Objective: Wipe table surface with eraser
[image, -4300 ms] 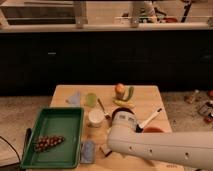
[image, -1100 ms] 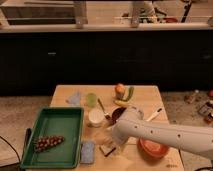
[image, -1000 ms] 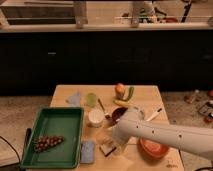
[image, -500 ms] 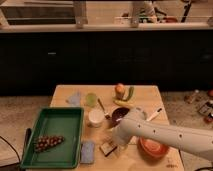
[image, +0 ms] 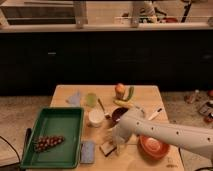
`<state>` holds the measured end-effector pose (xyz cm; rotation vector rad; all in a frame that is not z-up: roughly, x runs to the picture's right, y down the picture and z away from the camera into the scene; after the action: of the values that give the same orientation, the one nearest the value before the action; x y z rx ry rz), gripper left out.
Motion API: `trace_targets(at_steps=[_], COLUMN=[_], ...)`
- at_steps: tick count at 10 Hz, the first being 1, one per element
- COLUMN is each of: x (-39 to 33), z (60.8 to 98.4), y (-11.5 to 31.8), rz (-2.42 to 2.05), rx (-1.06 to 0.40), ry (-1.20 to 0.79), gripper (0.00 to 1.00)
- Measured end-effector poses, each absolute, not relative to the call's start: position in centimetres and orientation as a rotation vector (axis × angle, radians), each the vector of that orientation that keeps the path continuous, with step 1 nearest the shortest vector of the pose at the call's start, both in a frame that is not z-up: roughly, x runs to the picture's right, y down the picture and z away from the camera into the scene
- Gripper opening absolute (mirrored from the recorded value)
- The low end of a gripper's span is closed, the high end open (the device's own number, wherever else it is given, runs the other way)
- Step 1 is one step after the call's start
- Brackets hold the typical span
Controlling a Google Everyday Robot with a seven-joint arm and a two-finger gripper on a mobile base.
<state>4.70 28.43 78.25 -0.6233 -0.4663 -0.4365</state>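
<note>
Eraser [image: 107,148]: you will find it lying flat, tan top up, near the front edge of the surface [image: 150,99], about midway along it.
Eraser axis: the long side seems to run roughly left to right as you view it, slightly skewed. You cannot tell one end from the other.
End effector [image: 117,144]: it points down just right of the eraser, with the fingers spread wide and nothing in them. You cannot tell whether it touches the block.
Arm [image: 165,134]: white, it reaches in from your lower right and crosses over the orange bowl.
Blue-grey pad [image: 88,151]: just left of the eraser, beside the tray.
Green tray [image: 52,112]: front left, with a bunch of grapes [image: 47,143] inside.
White cup [image: 95,118]: behind the eraser.
Dark bowl [image: 119,114]: right of the white cup.
Orange bowl [image: 152,146]: front right.
Green cup [image: 91,99]: behind the white cup.
Fruit [image: 120,89]: at the far edge, well apart from the eraser.
</note>
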Motion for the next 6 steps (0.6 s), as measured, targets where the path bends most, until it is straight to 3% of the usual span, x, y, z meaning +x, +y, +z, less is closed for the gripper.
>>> trace_targets(at_steps=[1, 2, 6], x=[4.51, 4.16, 4.09], z=[78.36, 78.48, 78.39], y=[28.46, 28.44, 28.50], rz=[-0.444, -0.457, -0.470], rx=[-0.629, -0.632, -0.638], ry=[-0.466, -0.465, -0.445], gripper=[0.79, 0.70, 0.28])
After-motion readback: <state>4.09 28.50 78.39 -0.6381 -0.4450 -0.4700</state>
